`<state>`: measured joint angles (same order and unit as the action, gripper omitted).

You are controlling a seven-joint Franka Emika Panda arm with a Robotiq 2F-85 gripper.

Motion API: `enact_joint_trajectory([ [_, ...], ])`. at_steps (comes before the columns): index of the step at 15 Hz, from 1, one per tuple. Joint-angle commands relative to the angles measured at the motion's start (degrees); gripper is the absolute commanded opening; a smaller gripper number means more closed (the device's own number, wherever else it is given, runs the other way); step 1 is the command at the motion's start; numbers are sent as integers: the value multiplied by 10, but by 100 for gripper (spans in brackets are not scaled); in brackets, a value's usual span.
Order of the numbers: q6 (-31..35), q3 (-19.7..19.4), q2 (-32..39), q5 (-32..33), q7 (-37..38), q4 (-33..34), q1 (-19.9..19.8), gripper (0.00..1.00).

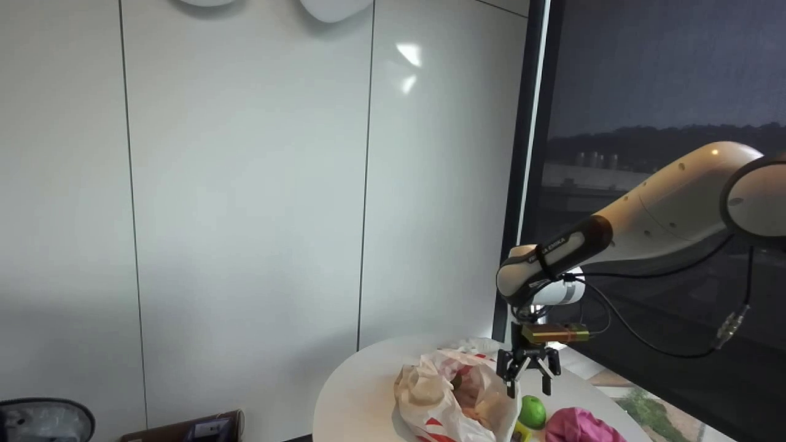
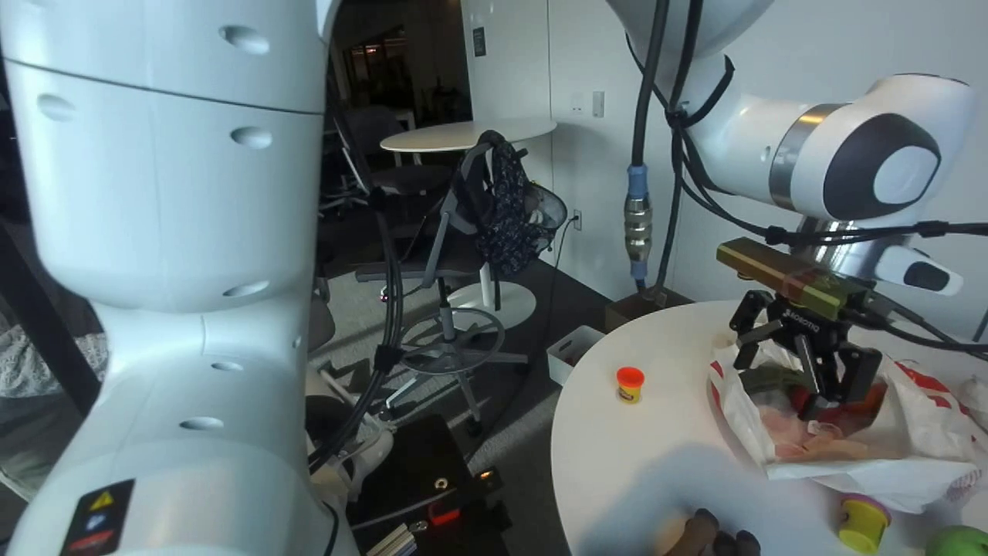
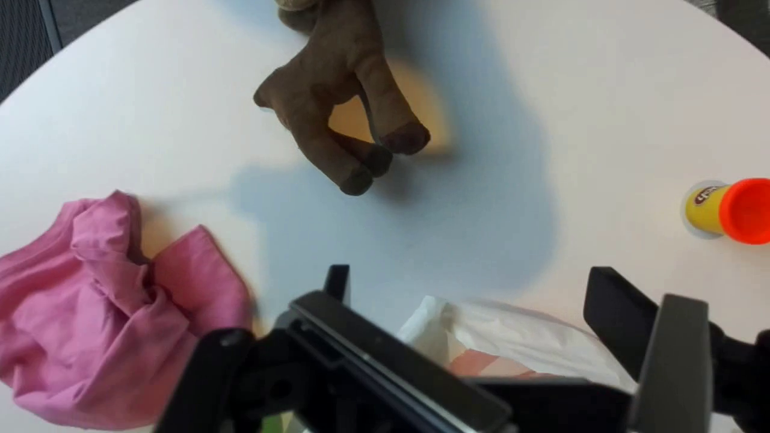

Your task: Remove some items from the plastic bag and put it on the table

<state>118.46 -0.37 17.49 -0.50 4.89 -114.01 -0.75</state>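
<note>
My gripper (image 1: 529,384) hangs fingers-down near one edge of the white plastic bag (image 1: 424,396). My fingers (image 3: 674,361) are spread wide and grip nothing; in the wrist view, part of the bag wall shows in the gap. Their exact height relative to the rim cannot be told.

The bag lies slumped on the round table (image 2: 610,440), mouth upward. Inside sit a dark green item (image 2: 772,378) and pinkish shapes (image 2: 795,436) that may be goods or folds. I judge the step in hand to be the approach to a pick. Sequence: centre over the mouth, descend vertically, straddle one firm item, confirm no bag wall is trapped, then close. Closing off-centre may catch plastic only and drag the bag. Lift straight up until the item clears the rim.

Just beside the bag are a yellow tub with a purple lid (image 2: 862,529) and a green fruit (image 1: 532,412); a pink cloth (image 3: 108,313) lies next to the fruit. I route the exit clear of all three.

Farther out are a brown plush toy (image 3: 337,78) and an orange-lidded Play-Doh tub (image 2: 629,384). The tabletop between these two suits release: lower to contact, then spread.
</note>
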Motion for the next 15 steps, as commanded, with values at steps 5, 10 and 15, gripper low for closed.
enact_joint_trajectory([
  [5, 102, 24, 92, 2, -60, 41, 21, 100],
  [10, 101, 18, 118, 8, -65, 67, 17, 100],
  [15, 133, -1, 184, 44, -76, 134, 17, 100],
])
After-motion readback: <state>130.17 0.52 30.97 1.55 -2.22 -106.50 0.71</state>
